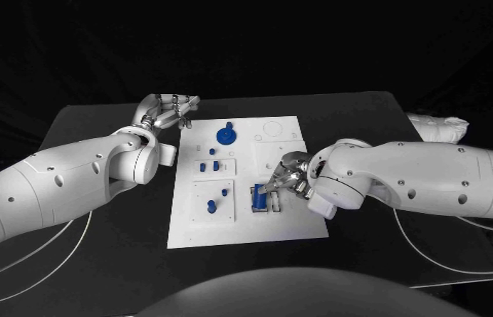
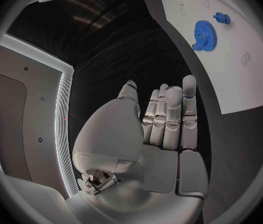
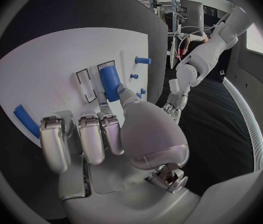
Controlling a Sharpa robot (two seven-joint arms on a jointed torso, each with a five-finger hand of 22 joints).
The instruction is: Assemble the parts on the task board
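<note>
Hiding part of blue block, right robot hand holding it, left robot hand empty, fingers apart.

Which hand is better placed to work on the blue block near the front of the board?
The right hand: it has the blue block between thumb and finger on the task board. The left hand sits off the board's far left corner, holding nothing.

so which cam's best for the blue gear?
Left wrist view: the gear sits unobstructed on the board, teeth visible. Head view shows it small and far. In the right wrist view I can't pick it out.
</note>
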